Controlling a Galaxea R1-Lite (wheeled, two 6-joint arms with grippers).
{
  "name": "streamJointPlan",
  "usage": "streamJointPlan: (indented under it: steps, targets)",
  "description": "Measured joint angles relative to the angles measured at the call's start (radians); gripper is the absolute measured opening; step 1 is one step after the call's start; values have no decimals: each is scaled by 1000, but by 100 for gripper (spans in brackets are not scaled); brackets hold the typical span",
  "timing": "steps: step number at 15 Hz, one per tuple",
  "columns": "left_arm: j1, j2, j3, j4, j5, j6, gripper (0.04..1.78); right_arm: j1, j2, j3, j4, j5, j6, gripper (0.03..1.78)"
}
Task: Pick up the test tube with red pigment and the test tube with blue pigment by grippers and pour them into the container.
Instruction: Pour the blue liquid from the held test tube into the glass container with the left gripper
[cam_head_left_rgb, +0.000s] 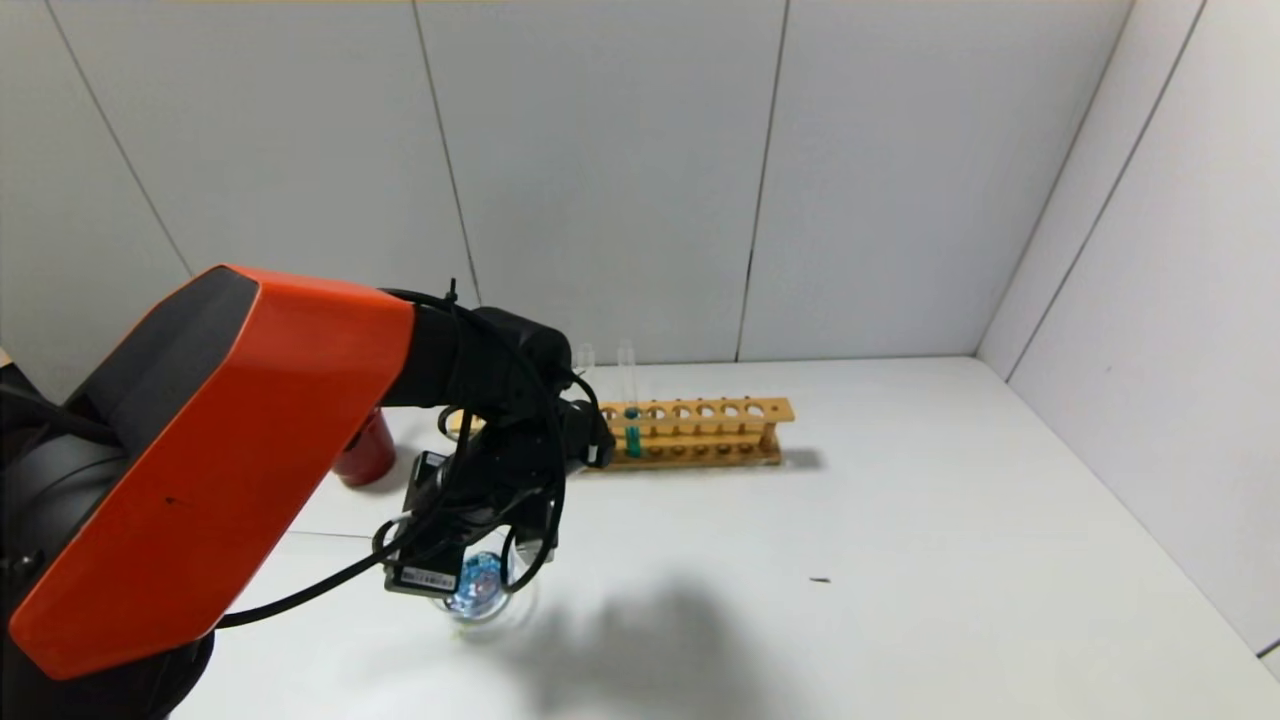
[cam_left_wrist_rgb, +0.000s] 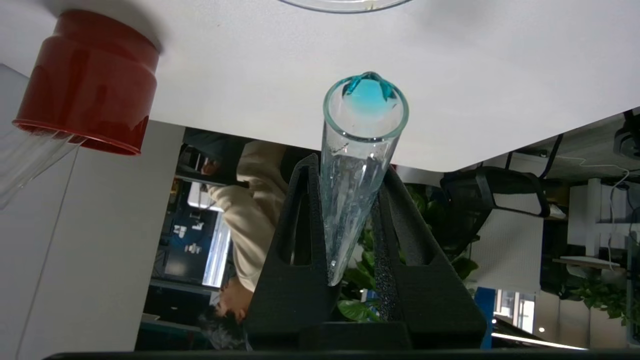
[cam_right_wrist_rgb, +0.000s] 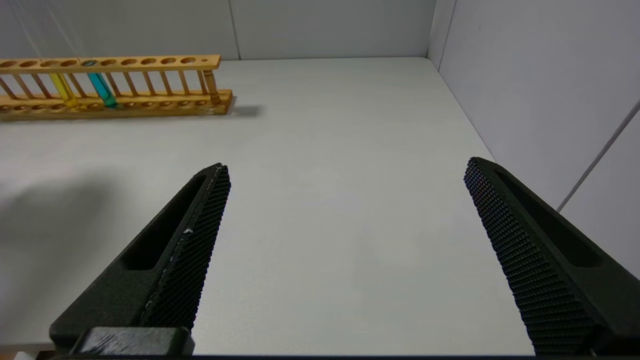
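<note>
While its fingers clamp the test tube with blue pigment (cam_left_wrist_rgb: 357, 165), the left gripper (cam_left_wrist_rgb: 350, 220) hangs over the container (cam_head_left_rgb: 480, 590) — tube tipped mouth-down, blue liquid pooled at its rim. The right gripper (cam_right_wrist_rgb: 345, 210) is spread wide, holding nothing.

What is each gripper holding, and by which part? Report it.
The left gripper holds the test tube with blue pigment between its fingers, low on the glass toward the closed end, mouth tipped over the container. The right gripper is open, holding nothing.
</note>
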Motion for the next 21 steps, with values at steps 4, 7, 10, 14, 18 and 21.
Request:
streamJointPlan:
  steps: [4, 7, 10, 14, 18, 21]
  targets:
    - [-19, 15, 4, 8, 39, 0, 30, 0, 0, 0, 0, 0, 0, 171]
    - [-31, 23, 2, 33, 41, 0, 30, 0, 0, 0, 0, 0, 0, 171]
    - [-32, 23, -1, 42, 41, -1, 30, 0, 0, 0, 0, 0, 0, 171]
    - [-34, 25, 0, 42, 42, -2, 30, 0, 0, 0, 0, 0, 0, 171]
    - [-35, 33, 0, 33, 42, -4, 30, 0, 0, 0, 0, 0, 0, 171]
    - [-38, 40, -1, 34, 42, -13, 30, 0, 0, 0, 0, 0, 0, 171]
